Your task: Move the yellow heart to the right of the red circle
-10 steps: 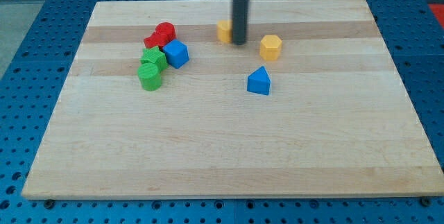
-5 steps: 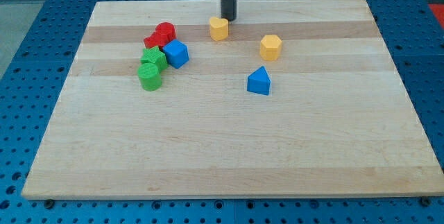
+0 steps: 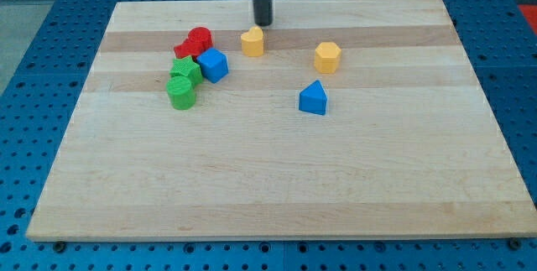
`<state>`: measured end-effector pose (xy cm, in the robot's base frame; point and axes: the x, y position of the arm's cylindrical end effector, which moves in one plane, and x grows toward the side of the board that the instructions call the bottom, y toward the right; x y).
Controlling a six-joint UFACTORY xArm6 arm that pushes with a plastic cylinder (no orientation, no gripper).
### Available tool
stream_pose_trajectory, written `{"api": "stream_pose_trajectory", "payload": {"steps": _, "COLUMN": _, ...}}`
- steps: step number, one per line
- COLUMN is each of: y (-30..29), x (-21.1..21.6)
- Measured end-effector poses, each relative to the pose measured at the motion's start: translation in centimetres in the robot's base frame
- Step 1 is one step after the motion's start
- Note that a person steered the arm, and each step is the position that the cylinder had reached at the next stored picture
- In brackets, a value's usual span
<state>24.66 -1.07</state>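
The yellow heart point(image 3: 252, 42) lies near the view's top, a short way right of the red circle point(image 3: 200, 38). My tip point(image 3: 263, 24) stands just above and slightly right of the heart, close to it or touching its upper right edge. The red circle sits at the top of a cluster on the left, with another red block point(image 3: 185, 49) against its lower left side.
A blue cube point(image 3: 213, 65) lies right below the red circle. A green block point(image 3: 185, 72) and a green cylinder point(image 3: 180, 92) sit lower left. A yellow hexagon point(image 3: 327, 56) and a blue triangle point(image 3: 313, 98) lie to the right. The wooden board point(image 3: 277, 179) ends just above my tip.
My tip moved from the heart's right side up and then left. The yellow heart slid left and slightly down, toward the red circle.
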Motion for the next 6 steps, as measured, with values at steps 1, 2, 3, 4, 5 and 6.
{"api": "stream_pose_trajectory", "payload": {"steps": 1, "y": 1.5, "x": 2.3}}
{"api": "stream_pose_trajectory", "payload": {"steps": 2, "y": -0.7, "x": 6.3}}
{"api": "stream_pose_trajectory", "payload": {"steps": 3, "y": -4.0, "x": 7.6}}
{"api": "stream_pose_trajectory", "payload": {"steps": 4, "y": -3.3, "x": 6.9}}
{"api": "stream_pose_trajectory", "payload": {"steps": 5, "y": 2.5, "x": 3.5}}
{"api": "stream_pose_trajectory", "payload": {"steps": 6, "y": 11.2, "x": 2.6}}
